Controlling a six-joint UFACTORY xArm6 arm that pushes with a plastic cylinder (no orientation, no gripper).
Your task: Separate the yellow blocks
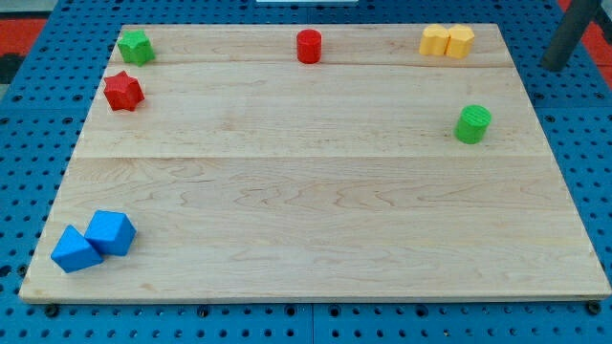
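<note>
Yellow is what I'm after: two yellow blocks sit touching at the view's top edge of the wooden board (316, 191), the left yellow block (434, 41) pressed against the right yellow block (460, 41). Their exact shapes are hard to make out. My tip (553, 65) hangs off the board, near them on the view's right and slightly lower, and touches nothing. I have no jaws to open or close, just a bare rod.

Judging by this, the separating has not begun; I am in the approach. The next move calls for bringing my tip to the seam between the pair, or against one outer face, and sliding one block away without dragging its neighbour.

Further from me, a green cylinder (472, 124) stands below the pair. A red cylinder (308, 46), a green block (136, 46), a red star (122, 91) and two touching blue blocks (94, 241) lie well away toward the view's left.
</note>
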